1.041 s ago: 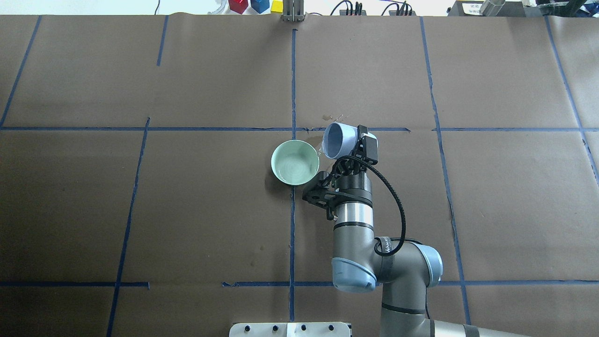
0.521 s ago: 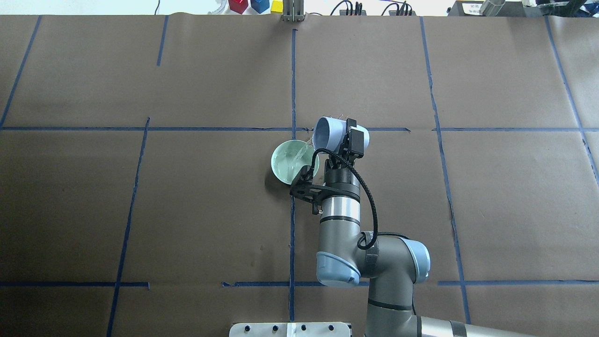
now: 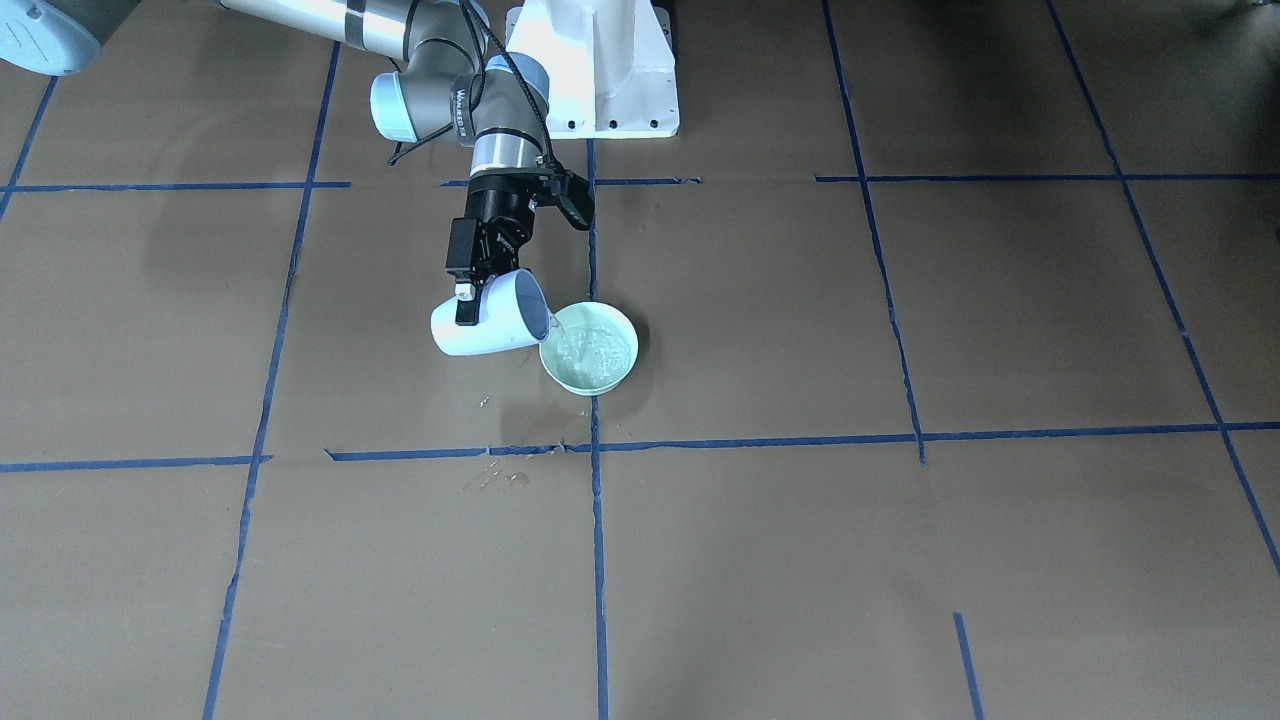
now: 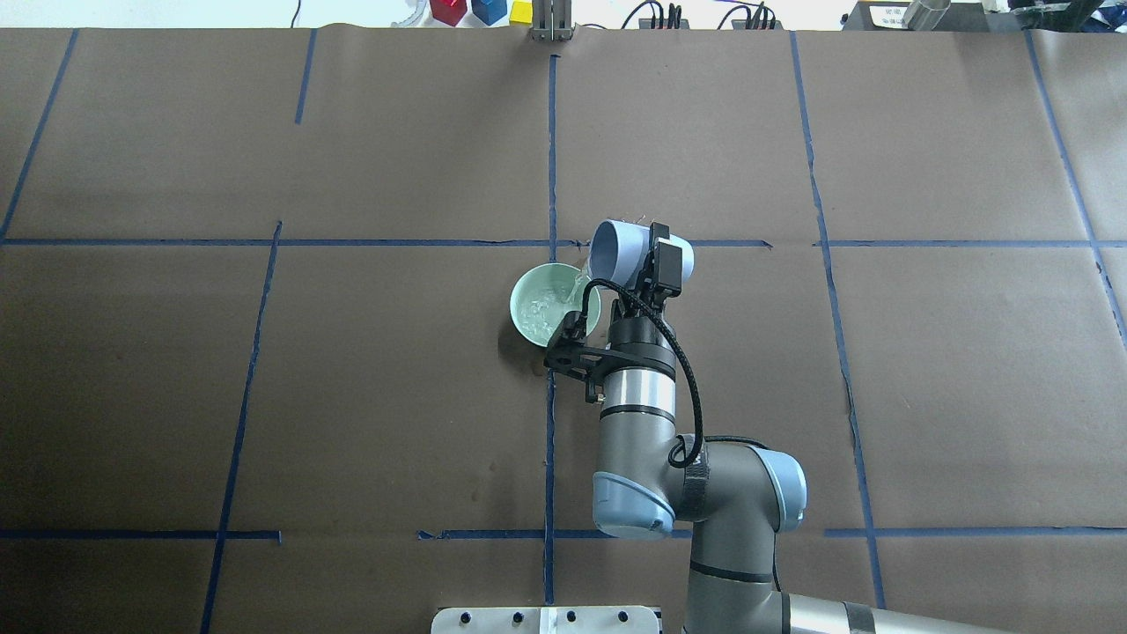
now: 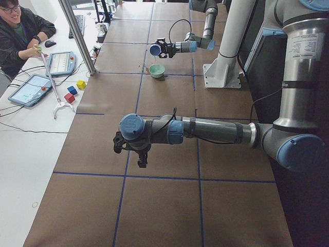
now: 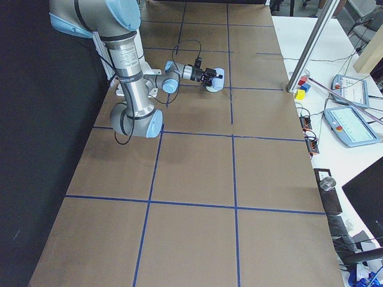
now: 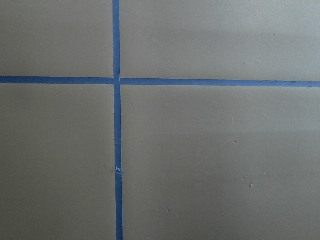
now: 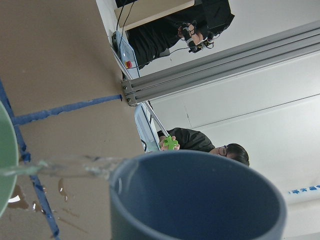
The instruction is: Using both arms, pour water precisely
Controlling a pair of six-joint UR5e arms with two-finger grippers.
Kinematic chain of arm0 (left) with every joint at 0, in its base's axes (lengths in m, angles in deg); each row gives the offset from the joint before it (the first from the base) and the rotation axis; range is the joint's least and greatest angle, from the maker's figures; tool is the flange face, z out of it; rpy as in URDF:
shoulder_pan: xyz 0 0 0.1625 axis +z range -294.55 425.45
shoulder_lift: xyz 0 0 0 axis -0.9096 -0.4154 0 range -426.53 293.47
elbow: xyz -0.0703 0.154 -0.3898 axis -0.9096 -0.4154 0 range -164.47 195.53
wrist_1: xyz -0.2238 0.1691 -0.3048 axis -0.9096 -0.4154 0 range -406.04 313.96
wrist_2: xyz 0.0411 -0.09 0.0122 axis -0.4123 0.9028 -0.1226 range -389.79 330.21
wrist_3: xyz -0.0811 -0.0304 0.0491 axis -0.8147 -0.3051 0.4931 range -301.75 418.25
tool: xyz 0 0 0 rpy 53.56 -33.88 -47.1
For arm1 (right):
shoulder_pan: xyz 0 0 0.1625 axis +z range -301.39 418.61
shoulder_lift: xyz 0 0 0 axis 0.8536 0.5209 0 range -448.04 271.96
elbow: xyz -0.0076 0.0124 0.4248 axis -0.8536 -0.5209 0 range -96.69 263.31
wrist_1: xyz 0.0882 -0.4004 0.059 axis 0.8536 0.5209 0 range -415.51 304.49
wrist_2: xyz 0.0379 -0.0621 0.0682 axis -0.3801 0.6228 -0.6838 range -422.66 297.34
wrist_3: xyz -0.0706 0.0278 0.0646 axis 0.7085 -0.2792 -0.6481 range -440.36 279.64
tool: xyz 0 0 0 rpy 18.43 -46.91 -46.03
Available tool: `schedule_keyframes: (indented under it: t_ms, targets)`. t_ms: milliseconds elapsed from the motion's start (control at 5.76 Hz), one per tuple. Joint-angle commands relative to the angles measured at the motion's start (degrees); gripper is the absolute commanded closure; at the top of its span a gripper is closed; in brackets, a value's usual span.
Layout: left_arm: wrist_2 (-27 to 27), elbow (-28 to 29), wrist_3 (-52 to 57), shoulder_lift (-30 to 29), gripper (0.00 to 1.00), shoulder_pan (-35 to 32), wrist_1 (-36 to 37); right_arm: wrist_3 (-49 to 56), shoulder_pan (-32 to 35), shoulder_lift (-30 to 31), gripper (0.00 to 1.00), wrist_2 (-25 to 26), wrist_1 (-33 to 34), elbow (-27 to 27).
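- The right gripper [image 4: 653,260] is gripping the light-blue cup [image 4: 618,249], with its fingers closed on the cup's side wall, and is holding it raised and tipped steeply towards the green bowl [image 4: 516,310].
- The water [image 3: 592,350] is running in a thin stream off the cup's lip and pooling in the bowl, where its surface is rippling; the right wrist view shows the stream [image 8: 75,167] leaving the rim.
- A few drops [image 3: 500,474] are lying on the brown paper near the bowl, so the pour is looking less than clean.
- The left arm [image 5: 205,131] is hanging over bare table well apart from the bowl; whether the left gripper [image 5: 134,152] is open or closed cannot be told, and its wrist camera is showing only paper and blue tape.
- By this showing the pour is under way: the cup probably needs emptying or levelling, then setting down.
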Motion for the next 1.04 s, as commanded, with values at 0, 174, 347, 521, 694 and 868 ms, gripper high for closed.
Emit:
schedule_keyframes:
  t_ms: [0,174,347,521,694,868]
  targets:
    - [0.00,0.05,0.00,-0.08,0.00,-0.06,0.00,-1.72,0.08,-0.32,1.00,-0.44,-0.91,0.69]
    - [0.00,0.05,0.00,-0.08,0.00,0.02,0.00,-9.13,0.08,-1.46,1.00,-0.96,-1.18,0.78]
    - [0.00,-0.04,0.00,-0.17,0.00,0.02,0.00,-13.81,-0.01,-1.47,1.00,-3.40,-2.14,1.05]
    - [0.00,-0.13,0.00,-0.17,0.00,0.02,-0.08,-16.21,0.25,-1.55,1.00,-5.78,-7.11,1.22]
    - [0.00,-0.22,0.00,-0.52,0.00,0.02,-0.08,-20.76,1.21,-1.47,1.00,-9.80,-11.77,1.31]
    - [0.00,-0.83,0.00,-0.52,0.00,0.02,-0.08,-26.11,2.70,-1.21,1.00,-12.19,-12.16,2.01]
